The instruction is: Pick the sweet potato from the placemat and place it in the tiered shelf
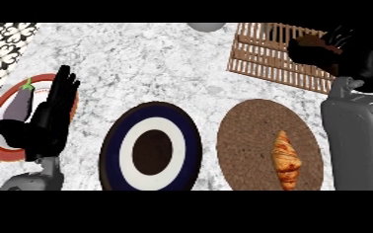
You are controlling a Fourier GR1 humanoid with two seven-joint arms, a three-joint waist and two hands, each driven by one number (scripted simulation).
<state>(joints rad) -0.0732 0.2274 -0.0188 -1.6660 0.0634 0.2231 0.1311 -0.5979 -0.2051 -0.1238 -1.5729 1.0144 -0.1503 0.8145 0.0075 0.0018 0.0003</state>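
While the right hand curls round the brownish sweet potato directly over the tiered shelf, placemat lies well in front; left hand rests open, far off.

Right hand: at the upper right over the slatted wooden tiered shelf, fingers curled round a dark brown sweet potato.
Left hand: resting at the left edge, fingers straight and up.
Placemat: round, brown, woven; a croissant lies on it.
Plate: dark blue and white rings, left of the placemat.
Eggplant: on a red-rimmed plate, far left.
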